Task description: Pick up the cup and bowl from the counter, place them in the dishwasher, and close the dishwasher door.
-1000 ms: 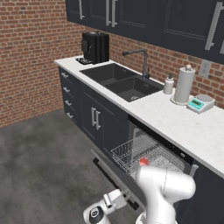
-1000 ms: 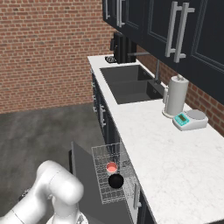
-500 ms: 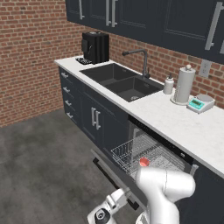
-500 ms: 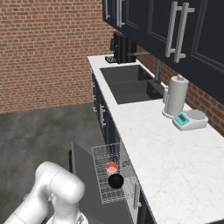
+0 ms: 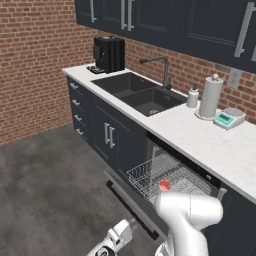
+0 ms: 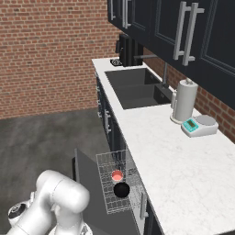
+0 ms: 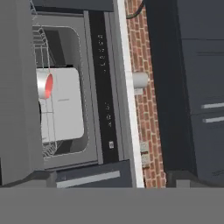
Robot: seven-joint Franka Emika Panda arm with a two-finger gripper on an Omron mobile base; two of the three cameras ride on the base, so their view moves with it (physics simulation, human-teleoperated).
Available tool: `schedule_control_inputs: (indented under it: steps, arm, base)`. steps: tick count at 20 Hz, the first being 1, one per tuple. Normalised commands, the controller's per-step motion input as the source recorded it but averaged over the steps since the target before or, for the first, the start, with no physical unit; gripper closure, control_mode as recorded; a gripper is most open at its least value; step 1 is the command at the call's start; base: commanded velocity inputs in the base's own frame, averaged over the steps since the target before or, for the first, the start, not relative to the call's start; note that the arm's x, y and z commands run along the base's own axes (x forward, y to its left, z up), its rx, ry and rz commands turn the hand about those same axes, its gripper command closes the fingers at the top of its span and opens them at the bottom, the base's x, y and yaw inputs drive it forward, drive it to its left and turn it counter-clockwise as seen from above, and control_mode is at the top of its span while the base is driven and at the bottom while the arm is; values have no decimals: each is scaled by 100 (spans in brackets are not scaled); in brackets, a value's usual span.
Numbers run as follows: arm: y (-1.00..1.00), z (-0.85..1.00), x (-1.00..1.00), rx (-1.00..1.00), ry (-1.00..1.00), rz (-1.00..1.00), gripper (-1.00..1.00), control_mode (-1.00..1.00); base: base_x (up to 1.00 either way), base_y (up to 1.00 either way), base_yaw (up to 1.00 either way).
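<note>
The dishwasher (image 5: pixel 192 170) stands open under the white counter (image 5: pixel 200 135), its wire rack (image 6: pixel 110 193) pulled out over the lowered dishwasher door (image 6: pixel 86 180). The cup (image 6: pixel 117 176), red inside, sits in the rack with the black bowl (image 6: pixel 121 189) right beside it. From the left base view the cup (image 5: pixel 164 185) shows just behind my arm's elbow. My gripper (image 5: pixel 119 236) hangs low near the floor, in front of the door's (image 5: pixel 131 202) outer edge, open and holding nothing. The rolled hand view looks into the dishwasher past the door (image 7: pixel 17 96) at the cup (image 7: pixel 45 85).
A double sink (image 5: pixel 140 92) with a tap, a black coffee machine (image 5: pixel 109 54), a soap bottle (image 5: pixel 192 96), a paper towel roll (image 5: pixel 210 97) and a small scale (image 5: pixel 229 118) stand on the counter. Navy cabinets line the wall. Grey floor (image 5: pixel 45 190) lies open to the left.
My hand has drawn slightly back from the door's edge. The cup, bowl, rack and door have not moved.
</note>
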Motion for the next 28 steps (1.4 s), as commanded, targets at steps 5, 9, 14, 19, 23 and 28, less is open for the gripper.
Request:
schedule_control_inputs:
  steps: [5,9,14,19,23,28]
  arm:
    - [33,-14,10,9,23,0,-100,-100]
    - [4,-38,25,9,23,0,-100,-100]
    - [0,-61,27,4,14,0,-100,-100]
    - [0,-75,27,0,5,0,-100,-100]
    - [0,-63,31,0,0,0,-100,-100]
    - [0,-51,48,0,0,0,-100,-100]
  base:
    - [0,0,0]
    - [0,0,0]
    - [0,0,0]
    - [0,0,0]
    - [0,0,0]
    - [0,0,0]
